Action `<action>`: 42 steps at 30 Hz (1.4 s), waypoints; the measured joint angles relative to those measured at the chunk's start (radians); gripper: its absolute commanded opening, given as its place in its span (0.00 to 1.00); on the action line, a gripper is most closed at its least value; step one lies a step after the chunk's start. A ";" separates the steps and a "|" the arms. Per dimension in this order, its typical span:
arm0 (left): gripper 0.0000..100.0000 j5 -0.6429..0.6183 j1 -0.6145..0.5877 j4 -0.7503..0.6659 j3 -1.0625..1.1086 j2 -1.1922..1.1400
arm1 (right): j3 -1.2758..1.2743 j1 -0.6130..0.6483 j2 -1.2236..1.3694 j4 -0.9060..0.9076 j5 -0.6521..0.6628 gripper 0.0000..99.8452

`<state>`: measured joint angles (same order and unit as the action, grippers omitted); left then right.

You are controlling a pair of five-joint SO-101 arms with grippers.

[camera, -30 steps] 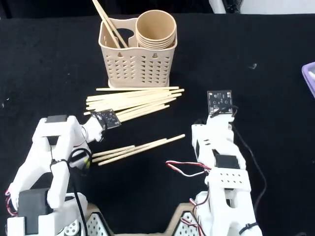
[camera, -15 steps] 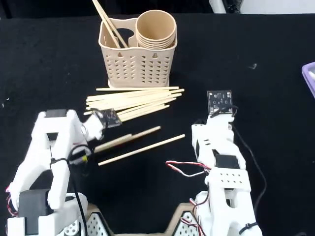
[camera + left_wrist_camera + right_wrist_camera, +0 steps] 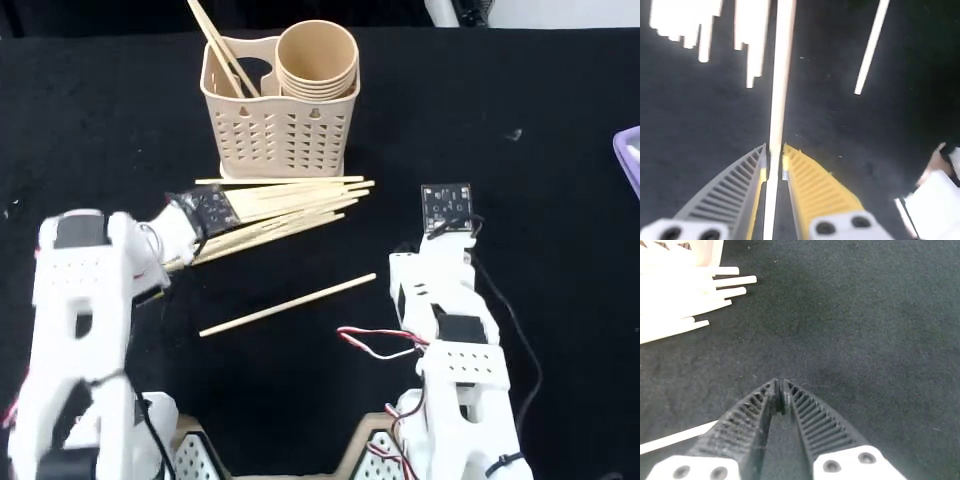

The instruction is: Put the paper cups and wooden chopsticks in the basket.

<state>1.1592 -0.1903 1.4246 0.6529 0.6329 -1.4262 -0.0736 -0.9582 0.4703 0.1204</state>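
Lifting since a second ago: the left arm has risen and swung toward the upper left of the high view. Left gripper [image 3: 773, 150] clenched on a held chopstick [image 3: 780, 75]; one stick or two pressed together, cannot tell. It now lies slanted across the lower edge of the chopstick pile [image 3: 290, 198] at centre. Of the three sticks earlier at mid-frame, one loose chopstick [image 3: 288, 305] stays on the black cloth. Right gripper [image 3: 779, 390] unmoved, pinched closed on nothing, at centre right.

Basket [image 3: 280, 140], upper centre: stacked paper cups [image 3: 317, 60] in its right compartment, two leaning chopsticks [image 3: 222, 50] in its left.
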 measured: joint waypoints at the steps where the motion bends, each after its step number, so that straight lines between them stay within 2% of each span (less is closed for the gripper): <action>1: 0.03 -0.023 0.000 -0.028 0.029 0.043 | 0.000 0.000 0.000 0.000 0.000 0.01; 5: 0.03 -0.149 -0.008 -0.132 0.129 0.196 | 0.000 0.000 0.000 0.000 0.000 0.01; 11: 0.03 -0.400 0.000 -0.201 0.186 0.419 | 0.000 0.000 0.000 0.000 0.000 0.01; 17: 0.03 -0.628 0.103 -0.249 0.245 0.680 | 0.000 0.000 0.000 0.000 0.000 0.01; 20: 0.03 -0.715 0.149 -0.325 0.287 0.779 | 0.000 0.000 0.000 0.000 0.000 0.01; 27: 0.03 -0.965 0.160 -0.661 0.374 0.770 | 0.000 0.000 0.000 0.000 0.000 0.01; 37: 0.03 -1.284 0.161 -1.129 0.377 0.565 | 0.000 0.000 0.000 0.000 0.000 0.01; 42: 0.03 -1.404 0.167 -1.356 0.371 0.450 | 0.000 0.000 0.000 0.000 0.000 0.01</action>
<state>-0.2447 -0.0230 0.0683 1.0242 1.0825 -1.4262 -0.0736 -0.9582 0.4703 0.1204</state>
